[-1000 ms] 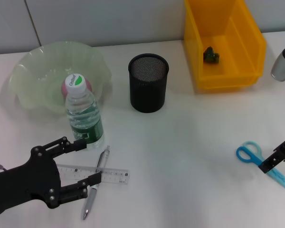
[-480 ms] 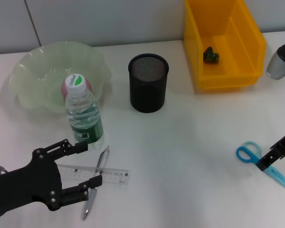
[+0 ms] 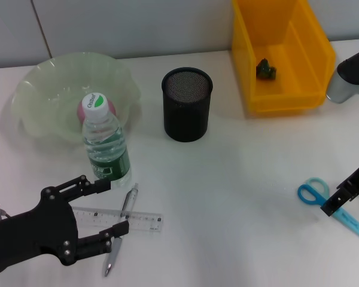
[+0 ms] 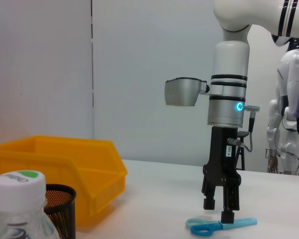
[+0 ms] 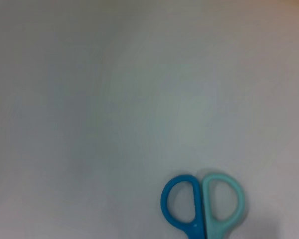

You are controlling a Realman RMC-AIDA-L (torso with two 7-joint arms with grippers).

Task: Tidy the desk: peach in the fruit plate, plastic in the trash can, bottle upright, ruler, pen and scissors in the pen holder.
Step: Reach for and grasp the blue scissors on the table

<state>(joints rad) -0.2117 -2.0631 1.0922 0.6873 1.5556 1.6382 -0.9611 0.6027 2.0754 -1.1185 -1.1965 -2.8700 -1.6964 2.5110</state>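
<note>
I've got the scissors (image 3: 332, 206) lying flat on the bench (image 3: 239, 179), well right of the pen holder (image 3: 186, 104). My right end effector (image 4: 221, 211) stands right over them, fingers apart, one tip down at the blades. Left of the pen holder, the bottle (image 3: 105, 143) stands upright by the plate (image 3: 48, 89); my left end effector (image 3: 105, 209) sits released over the ruler (image 3: 140, 220) and pen (image 3: 122, 230).
</note>
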